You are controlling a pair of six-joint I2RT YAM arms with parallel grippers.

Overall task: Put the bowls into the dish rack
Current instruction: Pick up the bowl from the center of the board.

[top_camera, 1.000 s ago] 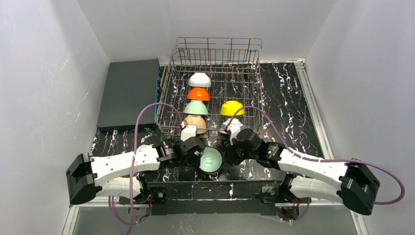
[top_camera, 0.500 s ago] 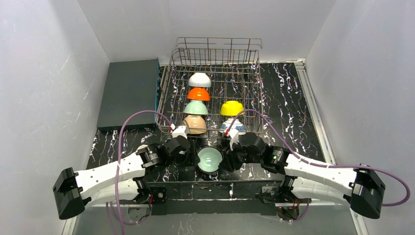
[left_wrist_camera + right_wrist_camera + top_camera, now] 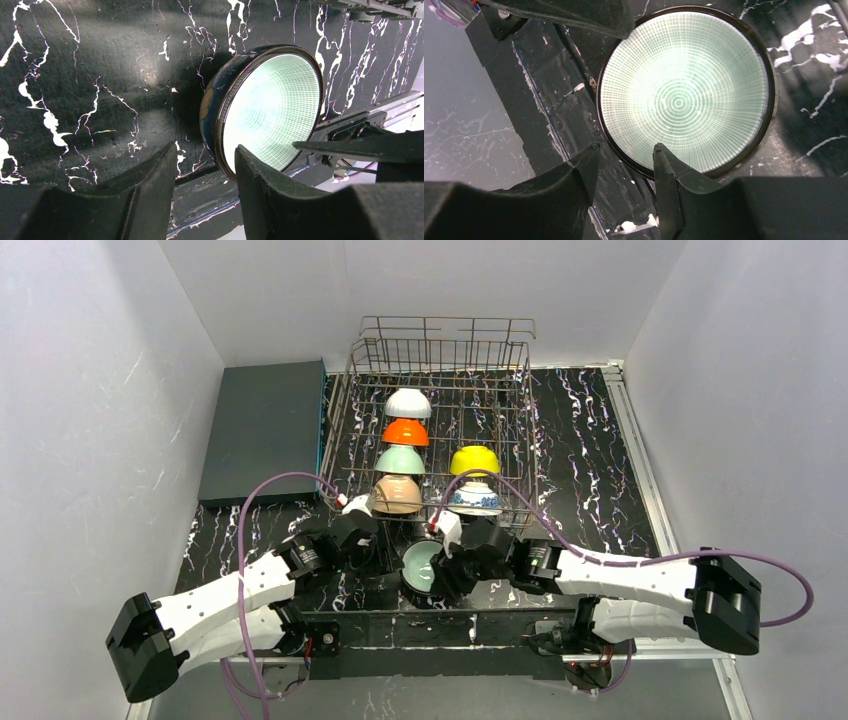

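Top external view shows a dark bowl (image 3: 425,568) with a pale green inside, resting on the black marbled table (image 3: 585,455). Sits at 6 o'clock of the dish rack (image 3: 440,328), just outside its near wall, with the inside facing up toward the camera. Lies between the ends of the two arms.

Left wrist view finds the left gripper (image 3: 206,151) at the bowl's 9 o'clock side, jaws partly apart and astride the rim. Puts one finger outside the dark wall with a clear gap to it, the other across the green inside. Cannot tell whether that inner finger touches.

Right wrist view has the right gripper (image 3: 626,148) at the bowl's 3 o'clock side, jaws likewise partly apart. Places the rim between them, one finger over the green inside, the other outside above the table's edge. No clamp on the rim to be seen.

Inside the rack, holds six bowls mouth down among the tines. Runs a column from 12 toward 6 o'clock: white bowl (image 3: 408,403), orange bowl (image 3: 405,431), mint green bowl (image 3: 400,460), peach bowl (image 3: 397,495). At 3 o'clock of that column, sets a yellow bowl (image 3: 474,460) and, nearer, a blue-and-white bowl (image 3: 474,498).

At 9 o'clock of the rack, just beside it, lies a flat dark grey slab (image 3: 262,430). Loops a purple cable (image 3: 262,502) over the left arm.
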